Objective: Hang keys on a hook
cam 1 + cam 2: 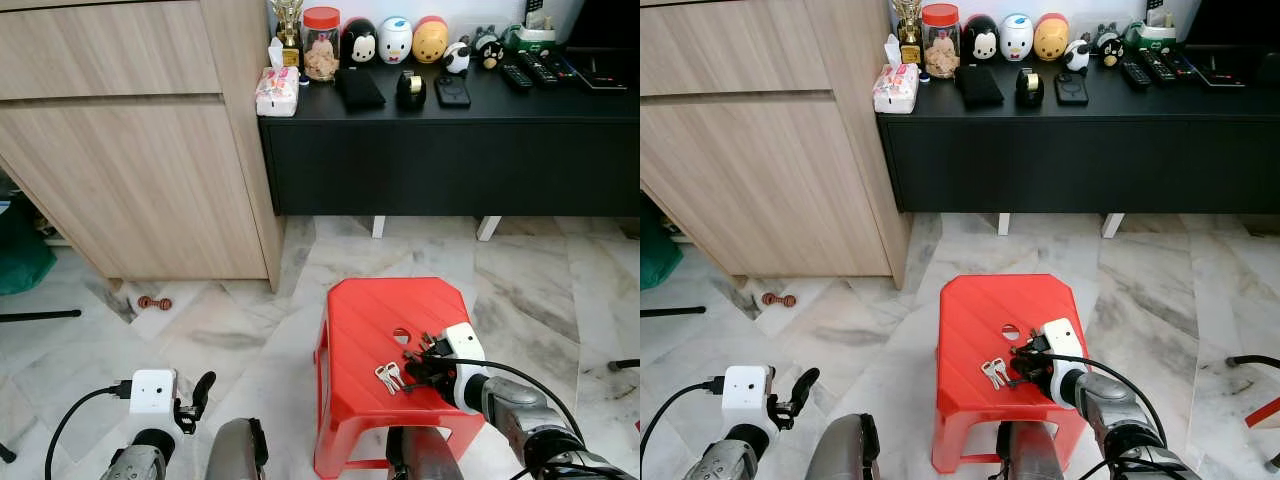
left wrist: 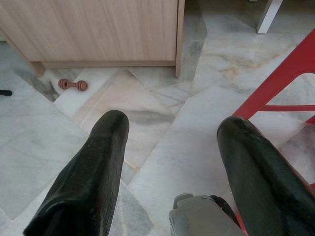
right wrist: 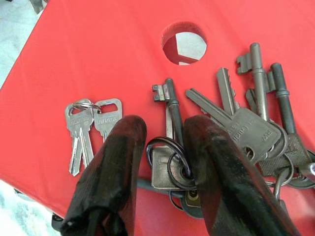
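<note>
1. The large bunch of keys point(image 3: 236, 132) lies fanned flat on the red plastic stool point(image 1: 370, 310), close to its round centre hole point(image 3: 183, 42), and its dark key ring point(image 3: 170, 157) sits between my right gripper point(image 3: 162, 147) fingers.
2. Those fingers point(image 3: 118, 162) stand a little apart, straddling the ring and not yet clamped on it, so I judge the step in hand to be the pinch.
3. I want to close on the ring itself rather than a key blade (blades would swing and slip), pressing down lightly so a fingertip gets under the wire.
4. A smaller pair of silver keys point(image 3: 88, 128) lies just beside the bunch; I should keep the near finger off it.
5. My left gripper point(image 2: 172, 162) hangs idle over the marble floor point(image 2: 162, 128), fingers wide apart.
6. I can't pick out a hook near the wooden cabinet point(image 1: 130, 150) or black console point(image 1: 440, 150), so I lift straight up first.
</note>
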You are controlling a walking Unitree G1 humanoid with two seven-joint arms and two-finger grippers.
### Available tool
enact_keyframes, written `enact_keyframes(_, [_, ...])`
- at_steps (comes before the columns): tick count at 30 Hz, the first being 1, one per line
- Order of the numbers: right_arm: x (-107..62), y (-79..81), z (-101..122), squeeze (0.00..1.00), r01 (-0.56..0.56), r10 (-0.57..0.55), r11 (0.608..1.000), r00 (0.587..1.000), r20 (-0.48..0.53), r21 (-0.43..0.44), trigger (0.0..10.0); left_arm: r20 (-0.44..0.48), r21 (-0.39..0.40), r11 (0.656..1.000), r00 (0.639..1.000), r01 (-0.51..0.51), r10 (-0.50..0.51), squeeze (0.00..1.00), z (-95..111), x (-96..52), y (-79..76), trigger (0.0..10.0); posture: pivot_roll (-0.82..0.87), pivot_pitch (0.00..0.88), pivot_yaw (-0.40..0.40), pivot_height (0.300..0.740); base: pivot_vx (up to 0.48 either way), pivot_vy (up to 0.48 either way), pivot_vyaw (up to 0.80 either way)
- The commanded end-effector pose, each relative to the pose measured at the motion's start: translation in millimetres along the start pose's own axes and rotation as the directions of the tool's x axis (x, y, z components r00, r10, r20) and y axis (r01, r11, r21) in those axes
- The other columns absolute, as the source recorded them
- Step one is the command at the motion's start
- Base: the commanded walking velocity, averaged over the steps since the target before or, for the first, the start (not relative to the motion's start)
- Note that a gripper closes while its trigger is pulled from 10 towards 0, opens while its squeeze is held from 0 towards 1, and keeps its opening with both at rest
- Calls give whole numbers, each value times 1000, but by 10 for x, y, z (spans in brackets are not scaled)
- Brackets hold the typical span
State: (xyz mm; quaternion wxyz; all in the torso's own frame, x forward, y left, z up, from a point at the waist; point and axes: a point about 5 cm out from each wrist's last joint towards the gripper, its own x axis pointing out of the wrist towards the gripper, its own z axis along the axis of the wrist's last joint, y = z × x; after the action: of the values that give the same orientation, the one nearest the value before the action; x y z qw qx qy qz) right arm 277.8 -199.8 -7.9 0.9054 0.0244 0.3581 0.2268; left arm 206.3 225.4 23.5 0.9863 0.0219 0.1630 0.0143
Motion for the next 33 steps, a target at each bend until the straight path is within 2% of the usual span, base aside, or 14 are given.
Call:
enact_keyframes(1, [1,20,-99,0,-1,2,1000,999,-32,14,10000,1,9,1000,1000,-1,1,0,21,-8,21,10000,36,97,-2,600,0,0,0])
enact_keyframes(2, [1,22,-101,0,-3,4,1000,999,-32,15,9098,1,9,1000,1000,-1,1,0,21,-9,23,10000,35,96,-2,600,0,0,0])
enact_keyframes(3, [1,22,-102,0,-3,3,1000,999,-33,15,4431,1,9,1000,1000,-1,1,0,21,-8,23,10000,35,97,-1,600,0,0,0])
enact_keyframes(4, [2,22,-102,0,-3,3,1000,999,-33,16,3294,1,9,1000,1000,-1,1,0,21,-7,23,10000,35,97,-1,600,0,0,0])
enact_keyframes(5, [2,22,-102,0,-2,3,1000,999,-33,16,3294,1,9,1000,1000,0,0,0,21,-6,24,10000,35,97,-1,600,0,0,0])
enact_keyframes(7, [2,22,-102,0,-2,2,1000,999,-33,17,1176,0,9,1000,1000,0,0,0,21,-3,24,10000,35,97,-1,600,0,0,0])
enact_keyframes(8, [2,22,-103,0,-1,1,1000,999,-33,18,1176,0,9,1000,1000,-1,1,0,21,-2,25,10000,35,98,-1,600,0,0,0])
enact_keyframes(9, [3,24,-102,0,-2,2,1000,999,-32,19,0,0,9,1000,1000,-1,1,0,22,-1,26,10000,35,97,-1,600,0,0,0])
enact_keyframes(20, [7,11,-46,0,20,-21,1000,1000,7,22,0,0,12,1000,1000,-4,4,0,21,15,29,10000,36,94,-2,600,0,0,0])
enact_keyframes(26, [1,-17,207,0,69,-76,997,980,185,40,0,1,13,1000,1000,-8,8,0,24,38,29,10000,28,83,-4,600,0,0,0])
enact_keyframes(27, [-4,-2,318,0,72,-83,996,959,270,49,0,3,13,1000,1000,-10,9,0,32,59,24,10000,27,78,-5,600,0,0,0])
enact_keyframes(28, [-4,-2,318,0,72,-83,996,959,270,49,0,3,13,1000,1000,-10,9,0,32,59,24,10000,27,78,-5,600,0,0,0])
enact_keyframes(31, [-49,67,562,0,97,-115,993,878,464,61,0,15,15,1000,1000,-18,17,0,61,118,24,10000,13,50,-7,600,0,0,0])
enact_keyframes(33, [-51,81,576,0,94,-110,994,873,476,57,0,15,15,1000,1000,-18,18,0,62,125,22,10000,13,50,-7,600,0,0,0])
